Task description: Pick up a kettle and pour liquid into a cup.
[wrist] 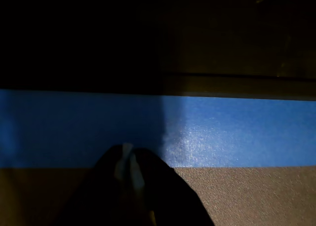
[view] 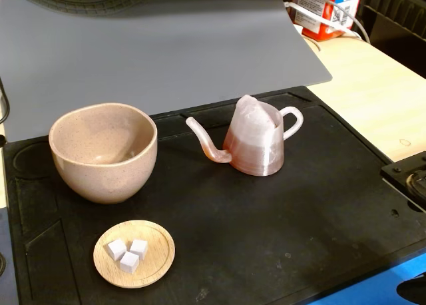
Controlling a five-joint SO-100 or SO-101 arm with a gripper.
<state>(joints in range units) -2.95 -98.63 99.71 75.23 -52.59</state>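
Fixed view: the kettle (view: 256,144) is seen untouched on the black mat (view: 279,232), liquid (view: 255,157) inside, spout toward the empty cup (view: 104,152). Nothing is begun. Wrist view is dim; the gripper (wrist: 129,163) appears closed, holding nothing.

The ridged pinkish kettle (view: 256,145), upright and part-filled with reddish liquid (view: 254,160), points its spout at the empty beige cup (view: 104,150) nearby.
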